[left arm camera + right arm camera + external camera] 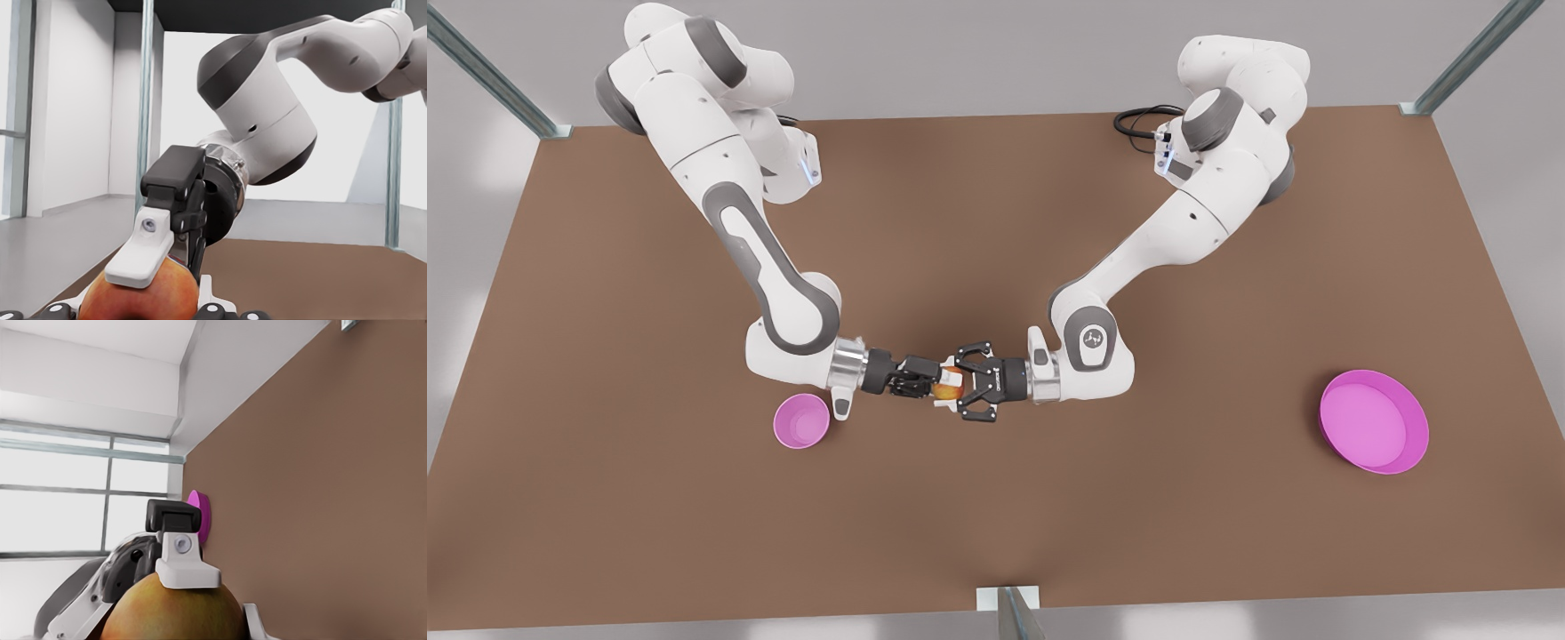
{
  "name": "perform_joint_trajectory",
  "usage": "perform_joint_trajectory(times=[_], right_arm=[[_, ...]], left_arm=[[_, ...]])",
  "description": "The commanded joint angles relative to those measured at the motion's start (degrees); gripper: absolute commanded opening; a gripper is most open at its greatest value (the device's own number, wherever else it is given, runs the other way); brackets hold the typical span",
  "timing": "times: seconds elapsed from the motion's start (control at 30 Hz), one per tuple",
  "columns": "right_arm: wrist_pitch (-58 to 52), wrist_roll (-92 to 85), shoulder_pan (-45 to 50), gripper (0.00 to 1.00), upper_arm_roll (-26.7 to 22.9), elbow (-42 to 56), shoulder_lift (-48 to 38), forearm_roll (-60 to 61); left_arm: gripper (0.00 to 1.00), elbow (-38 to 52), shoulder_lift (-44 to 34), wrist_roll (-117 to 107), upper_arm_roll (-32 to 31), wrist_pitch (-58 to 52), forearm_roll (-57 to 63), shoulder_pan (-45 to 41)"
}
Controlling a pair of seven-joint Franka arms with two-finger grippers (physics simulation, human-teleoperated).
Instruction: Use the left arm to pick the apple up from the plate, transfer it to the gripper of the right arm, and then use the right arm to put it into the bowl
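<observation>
The apple [950, 384] hangs above the middle of the table, between two grippers that meet tip to tip. My left gripper [955, 382] reaches in from the front view's right, its fingers spread around the apple and touching it. My right gripper [934, 382] comes from the front view's left. In the left wrist view, its white finger [143, 250] presses on the apple [140, 301]. In the right wrist view, the left gripper's white finger [185, 565] lies against the apple [173, 613]. The small pink bowl [800, 422] stands just under the right arm's wrist. The wide magenta plate [1374, 422] lies empty at the front view's far right.
The brown table [996, 516] has metal frame posts at its far corners and one post [1009, 609] at the middle of its near edge. A black cable [1138, 120] loops beside the left arm's base. The plate [202, 517] shows edge-on beyond the left gripper.
</observation>
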Motion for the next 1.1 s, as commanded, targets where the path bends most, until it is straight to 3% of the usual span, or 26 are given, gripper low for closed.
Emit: perform_joint_trajectory(times=[0.0, 0.1, 0.13, 0.17, 0.2, 0.47, 0.57, 0.7, 0.77, 0.83, 0.93, 0.97, 1.0, 1.03, 1.07], right_arm=[[0.5, -2.71, 0.01, 0.67, -0.07, 0.08, 0.0, -0.31], [0.41, -2.8, -0.08, 0.66, 0.02, 0.16, 0.0, -0.31], [0.41, -2.8, -0.08, 0.66, 0.02, 0.16, 0.0, -0.31], [0.41, -2.8, -0.08, 0.66, 0.02, 0.16, 0.0, -0.4], [0.15, -2.89, -0.26, 0.66, 0.02, 0.08, 0.0, -0.4], [-4.33, -7.54, -7.63, 0.67, -0.07, -2.91, -0.44, -4.25], [-6.88, -8.16, -12.82, 0.67, -0.07, -4.05, -0.88, -9.18], [-5.83, -7.98, -19.5, 0.67, -0.86, -3.18, -0.97, -31.07], [-5.65, -7.98, -21.53, 0.67, -1.03, -2.21, -0.8, -39.94], [-6.0, -7.98, -22.23, 0.67, -1.03, -2.3, -0.88, -43.11], [-6.62, -8.69, -22.76, 0.67, -0.95, -2.56, -0.45, -43.2], [-6.62, -8.77, -22.76, 0.67, -0.95, -2.65, -0.27, -43.2], [-6.62, -8.86, -22.76, 0.67, -0.95, -2.65, -0.27, -43.2], [-6.7, -8.95, -22.84, 0.67, -0.95, -2.65, -0.27, -43.2], [-6.71, -9.3, -23.2, 0.68, -0.95, -2.74, -0.18, -43.29]], left_arm=[[0.65, 0.0, -0.1, 4.34, -0.04, -0.29, 0.31, 0.0], [0.66, 0.0, -0.1, 4.34, -0.04, -0.29, 0.31, 0.0], [0.71, 0.0, -0.1, 4.34, -0.04, -0.29, 0.31, 0.0], [0.92, 0.0, -0.1, 4.16, -0.04, -0.29, 0.31, -0.09], [0.99, 0.0, -0.1, 4.07, -0.04, -0.29, 0.31, -0.09], [0.99, 0.0, -0.19, 3.63, -0.04, -0.29, 0.57, 0.52], [0.99, -2.98, -1.77, 0.13, 0.05, -3.26, 3.28, 5.34], [1.0, 0.53, -5.11, -52.42, -0.31, -29.28, 58.47, 26.62], [1.0, 0.62, -16.44, -78.95, 0.13, -36.48, 81.5, 31.28], [1.0, 0.62, -27.96, -105.86, 0.13, -46.95, 109.19, 29.09], [1.0, 0.71, -28.93, -130.31, -0.22, -55.22, 111.76, 29.88], [1.0, 0.62, -30.6, -130.93, 1.35, -53.55, 111.06, 30.24], [1.0, -1.91, -35.58, -130.93, 19.55, -48.74, 101.62, 19.39], [1.0, -11.55, -42.52, -130.66, 35.48, -41.99, 91.32, 8.66], [1.0, -24.33, -50.63, -130.49, 41.18, -33.51, 89.17, 3.95]])
